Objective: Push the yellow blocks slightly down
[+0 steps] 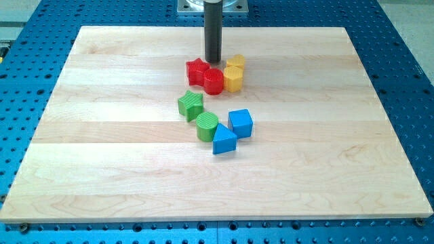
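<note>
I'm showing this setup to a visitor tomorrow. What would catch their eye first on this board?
The tight cluster near the view's top centre: a red star block, a red cylinder and two yellow blocks packed together, with my tip just above them, beside the star. Below sits a second group: a green star-like block, a green cylinder, a blue cube and a blue triangular block.

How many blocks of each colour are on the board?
Red: 2, a star and a cylinder
Yellow: 2
Green: 2
Blue: 2, a cube and a triangle
Total: 8
</note>
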Controlling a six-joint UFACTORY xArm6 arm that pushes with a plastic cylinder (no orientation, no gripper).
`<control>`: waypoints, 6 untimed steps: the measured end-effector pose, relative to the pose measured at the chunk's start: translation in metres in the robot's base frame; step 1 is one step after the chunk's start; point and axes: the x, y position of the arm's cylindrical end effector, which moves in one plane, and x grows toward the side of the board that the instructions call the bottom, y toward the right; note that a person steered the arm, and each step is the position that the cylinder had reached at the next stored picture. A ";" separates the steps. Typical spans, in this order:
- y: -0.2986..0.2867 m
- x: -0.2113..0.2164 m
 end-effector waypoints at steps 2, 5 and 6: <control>0.023 0.020; 0.030 0.039; 0.030 0.040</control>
